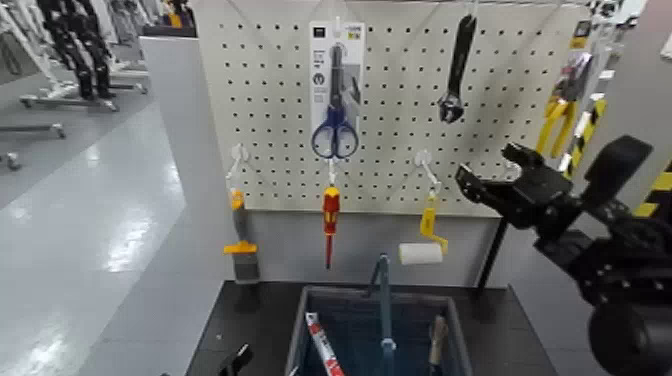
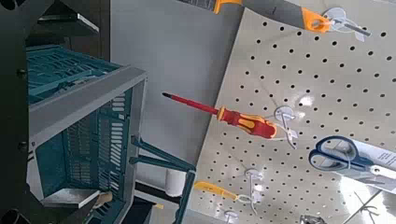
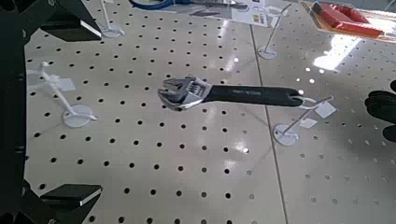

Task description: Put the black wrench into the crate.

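The black wrench (image 1: 457,68) hangs head-down from a hook at the upper right of the white pegboard. In the right wrist view the wrench (image 3: 233,93) lies across the middle, with its greyish jaw head toward my fingers. My right gripper (image 1: 495,171) is raised in front of the board, below and to the right of the wrench. It is open, empty and apart from the wrench, and its fingers (image 3: 65,198) frame the wrist view. The crate (image 1: 300,335) stands below on the dark table, with its handle (image 1: 383,300) upright. My left gripper (image 1: 237,358) sits low beside the crate (image 2: 75,121).
The scissors pack (image 1: 335,90), the red-and-yellow screwdriver (image 1: 330,222), a yellow-handled paint roller (image 1: 424,245) and an orange-handled scraper (image 1: 241,245) also hang on the board. Several tools lie inside the crate. Yellow tools (image 1: 555,115) hang at the far right.
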Robot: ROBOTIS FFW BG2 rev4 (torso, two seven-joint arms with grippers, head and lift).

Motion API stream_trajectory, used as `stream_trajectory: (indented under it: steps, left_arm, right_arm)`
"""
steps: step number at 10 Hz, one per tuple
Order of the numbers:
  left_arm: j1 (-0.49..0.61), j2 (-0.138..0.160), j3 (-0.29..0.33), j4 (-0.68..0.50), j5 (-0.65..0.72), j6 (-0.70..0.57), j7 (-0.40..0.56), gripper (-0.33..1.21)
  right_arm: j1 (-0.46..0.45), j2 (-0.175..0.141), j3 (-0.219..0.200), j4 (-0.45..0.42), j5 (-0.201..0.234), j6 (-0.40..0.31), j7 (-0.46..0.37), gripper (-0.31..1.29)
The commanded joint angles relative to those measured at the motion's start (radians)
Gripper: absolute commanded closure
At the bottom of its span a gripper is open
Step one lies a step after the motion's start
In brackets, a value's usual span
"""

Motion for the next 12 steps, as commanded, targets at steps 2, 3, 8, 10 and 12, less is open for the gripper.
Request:
stream_trajectory:
  steps: [2,3,8,10,12]
  left_arm:
    - [-0.014,0.013,-0.02,0.003,0.012,0.003,-0.002,0.09]
    - [-0.014,0.012,-0.02,0.005,0.013,0.003,-0.002,0.09]
    - [-0.02,0.013,-0.02,0.009,0.018,0.003,-0.006,0.09]
    - [-0.022,0.013,-0.021,0.009,0.018,0.005,-0.007,0.09]
    - [-0.022,0.013,-0.021,0.008,0.018,0.005,-0.007,0.09]
  right_arm:
    - [-0.183,-0.022,0.043,0.145,-0.064,0.003,0.081,0.15]
    - [-0.22,-0.024,0.058,0.181,-0.076,-0.015,0.093,0.16]
    - [-0.364,-0.03,0.129,0.312,-0.128,-0.027,0.193,0.21]
    - [-0.377,-0.033,0.143,0.306,-0.127,0.0,0.2,0.6]
    - [-0.375,-0.038,0.144,0.272,-0.125,0.029,0.197,1.13]
